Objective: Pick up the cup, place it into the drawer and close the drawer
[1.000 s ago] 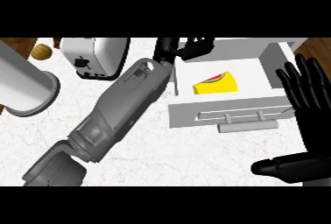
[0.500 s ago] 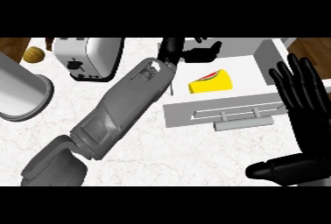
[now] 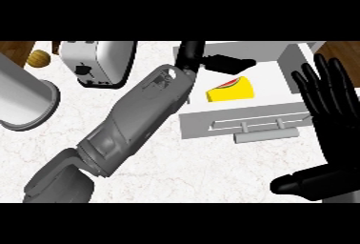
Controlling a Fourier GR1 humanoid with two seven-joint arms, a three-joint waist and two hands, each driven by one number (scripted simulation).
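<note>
The white drawer stands open at the upper right, its front panel and handle facing me. Inside it lies a yellow wedge-shaped thing with a red and green mark, the only object in the drawer. My left forearm crosses the counter diagonally. My left hand hangs over the drawer's back part, just above the yellow thing, with its fingers stretched to the right and nothing in them. At the right edge my right hand rests open, fingers up, beside the drawer's front.
A white toaster stands at the back left, with a small brown object beside it. A large grey cylinder stands at the far left. The marble counter spreads in front of the drawer.
My left hand's fingers have stretched out a little to the right over the drawer. The yellow thing and my right hand have hardly moved.
</note>
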